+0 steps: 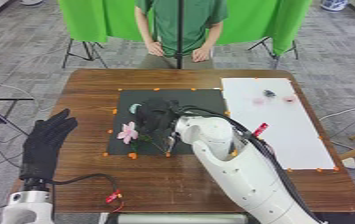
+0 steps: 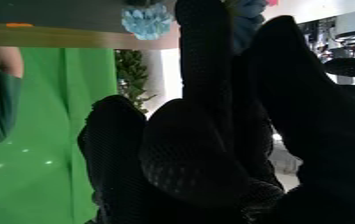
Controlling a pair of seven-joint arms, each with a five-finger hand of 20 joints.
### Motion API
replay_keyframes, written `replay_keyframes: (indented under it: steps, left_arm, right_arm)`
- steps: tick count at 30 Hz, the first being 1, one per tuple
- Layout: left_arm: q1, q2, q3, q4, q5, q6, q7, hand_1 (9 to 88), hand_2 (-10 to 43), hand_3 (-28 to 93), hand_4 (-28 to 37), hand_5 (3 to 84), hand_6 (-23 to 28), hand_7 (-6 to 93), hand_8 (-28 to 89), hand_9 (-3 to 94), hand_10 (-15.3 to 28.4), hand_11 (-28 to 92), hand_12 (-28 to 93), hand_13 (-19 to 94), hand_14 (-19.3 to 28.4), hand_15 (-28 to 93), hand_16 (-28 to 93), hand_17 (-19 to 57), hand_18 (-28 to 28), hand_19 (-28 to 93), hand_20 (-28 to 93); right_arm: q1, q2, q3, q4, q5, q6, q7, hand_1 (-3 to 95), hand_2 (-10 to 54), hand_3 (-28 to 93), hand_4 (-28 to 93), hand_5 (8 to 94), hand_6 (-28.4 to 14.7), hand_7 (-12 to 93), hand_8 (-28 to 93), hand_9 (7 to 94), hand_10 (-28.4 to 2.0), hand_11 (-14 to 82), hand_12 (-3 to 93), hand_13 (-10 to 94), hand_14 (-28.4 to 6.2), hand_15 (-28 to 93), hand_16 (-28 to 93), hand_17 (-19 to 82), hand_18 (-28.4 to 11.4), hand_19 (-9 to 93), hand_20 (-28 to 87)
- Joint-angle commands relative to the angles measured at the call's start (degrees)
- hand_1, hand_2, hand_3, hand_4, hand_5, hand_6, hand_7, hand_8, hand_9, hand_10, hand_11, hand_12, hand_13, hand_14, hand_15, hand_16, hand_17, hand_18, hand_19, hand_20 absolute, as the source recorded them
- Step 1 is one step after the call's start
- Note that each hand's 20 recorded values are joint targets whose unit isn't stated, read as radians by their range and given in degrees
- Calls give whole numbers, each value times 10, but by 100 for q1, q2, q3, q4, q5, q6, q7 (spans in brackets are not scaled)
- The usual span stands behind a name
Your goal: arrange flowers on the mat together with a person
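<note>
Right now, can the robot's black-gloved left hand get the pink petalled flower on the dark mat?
Probably yes: the left hand is open, left of the dark mat, with nothing between it and the pink flower. But the right hand is close, so they might bump.

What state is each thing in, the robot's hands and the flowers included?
Left hand: open, fingers straight.
Right hand: above the dark mat, beside the light blue flower.
Pink flower: petals spread, on the dark mat.
Light blue flower: partly hidden by the right hand.
Dark mat: flat, partly covered.
White sheet: flat, right of the dark mat.
</note>
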Motion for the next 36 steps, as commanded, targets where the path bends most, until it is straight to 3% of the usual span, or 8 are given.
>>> replay_keyframes:
  steps: [1,9,21,24,29,32,35,36]
  left_arm:
    - [42,-23,-14,19,1,-37,-88,139,49,643,-283,438,40,102,-28,407,134,201,155,318,159,106,42,24,137,73,166]
    - [64,-65,-22,2,21,-48,-66,143,46,643,-283,432,40,96,-24,397,133,203,156,310,156,103,41,24,136,71,164]
    - [-29,-55,-55,-2,60,-37,-109,174,51,608,-283,469,45,126,-41,455,139,217,153,341,176,137,47,21,142,84,170]
    - [160,-69,-96,-103,42,-4,-26,173,49,612,-283,471,42,132,-46,459,139,214,154,343,176,137,49,21,143,85,171]
    - [158,-77,-44,-133,89,-51,69,173,49,613,-283,471,39,136,-52,463,137,208,156,347,177,134,50,21,143,85,171]
    - [116,-62,-19,-134,160,-120,73,171,49,615,-283,472,38,136,-53,464,138,206,157,347,178,133,52,21,143,84,171]
    - [148,-41,-29,-171,176,-167,63,170,49,616,-283,473,38,136,-54,465,137,205,158,348,177,133,53,21,143,84,171]
    - [128,-38,-26,-165,210,-197,55,169,49,617,-283,473,37,136,-54,466,137,204,158,348,177,132,53,22,143,84,171]
  right_arm:
    - [-50,64,-40,-142,22,-134,4,438,-95,720,-256,710,55,175,-81,872,-103,135,175,937,8,679,192,712,-126,932,641]
    - [-11,98,91,-243,246,-170,101,412,-95,749,-260,674,57,183,-137,875,-106,145,158,937,7,677,191,712,-129,932,639]
    - [-1027,791,2162,-2095,3450,650,1163,426,-95,698,-256,668,45,175,-140,868,-110,152,155,937,8,668,194,709,-127,932,634]
    - [-1842,1023,2751,-2584,4895,964,1278,421,-95,684,-236,676,42,169,-136,866,-111,155,155,937,5,660,196,704,-126,932,625]
    - [-3457,1049,3637,-3001,6201,1592,987,360,-95,691,-178,696,28,159,-119,849,-119,159,156,931,-39,397,282,612,-120,919,315]
    - [-4251,719,4004,-3071,7674,1755,705,297,-44,697,-161,710,18,162,-114,822,-130,150,155,862,-73,316,269,543,-134,829,268]
    - [-4753,375,4099,-3152,8544,1694,381,222,3,721,-150,668,-9,128,-97,724,-157,109,138,628,-145,183,218,371,-164,467,343]
    - [-4881,258,4125,-3188,8768,1551,286,205,8,733,-154,643,-12,121,-94,694,-158,99,135,580,-150,168,205,342,-161,372,351]
